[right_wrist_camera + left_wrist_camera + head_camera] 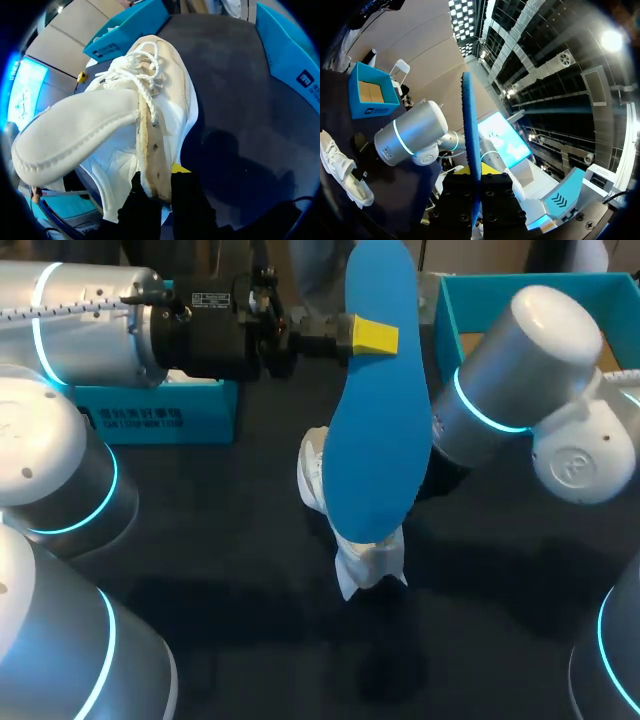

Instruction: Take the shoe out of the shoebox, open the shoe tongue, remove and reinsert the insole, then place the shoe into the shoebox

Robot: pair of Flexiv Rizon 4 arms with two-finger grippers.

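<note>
One dark worktop [220,570], two arms, two blue boxes, one insole, one shoe.

The left arm [90,310] comes in across the upper left of the head view. The right arm [520,370] fills the right side with its fat silver joint.

The right box [520,282] sits open in the upper right corner, brown inside. The left box [150,418] stands at the upper left, just under the left arm.

The blue insole [378,420] is up in the air in the middle of the frame. It runs from the top edge down past the centre and hides much of the shoe below it. The left claw [370,337] is pinched on it near its upper end, one yellow tip flat against the face I can see. From that wrist the insole shows edge-on, rising straight out from between the fingers.

The white shoe [368,560] is just below the insole at mid-frame, over the worktop and outside both boxes, well apart from the left claw.

The right claw [161,182] is hidden behind the insole in the head view. Its own wrist view shows it closed tight on the shoe's tan rim, a finger on each side. The tongue [75,135] is folded out wide beside it, and the laces [135,75] are bunched ahead.
</note>
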